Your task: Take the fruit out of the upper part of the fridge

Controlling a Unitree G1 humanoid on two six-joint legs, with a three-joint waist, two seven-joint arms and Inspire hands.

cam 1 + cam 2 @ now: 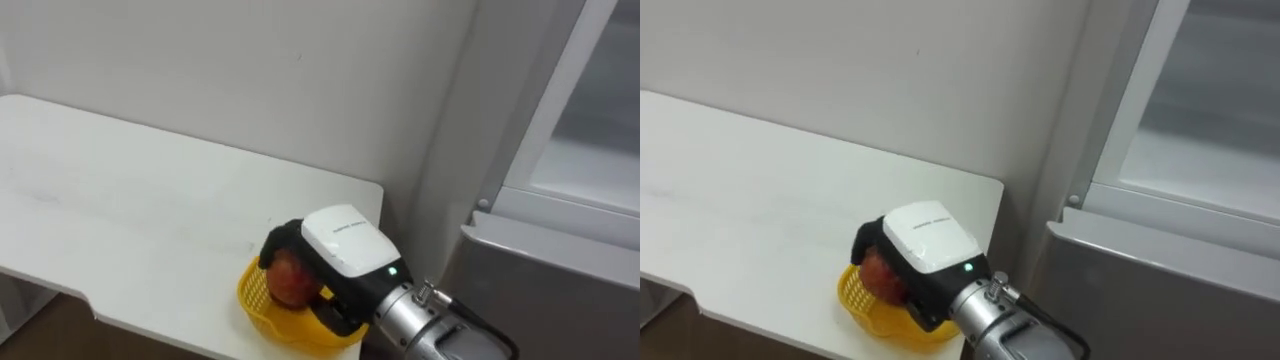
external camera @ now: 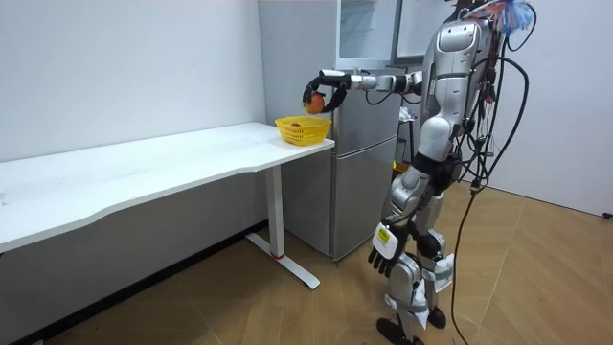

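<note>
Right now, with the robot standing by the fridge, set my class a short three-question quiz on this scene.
1. True or false: the right hand curls its fingers round a red fruit.
2. Multiple choice: the fruit is held over A) a yellow basket, B) a plate, C) the floor.
3. Fill in: the basket stands at the white table's corner nearest the ____.
Key: 1 true; 2 A; 3 fridge.

Bright, even light throughout; the white surface [image 1: 120,210] gleams softly, its underside shaded, with faint shadow on the wall [image 2: 144,240] beneath.
</note>
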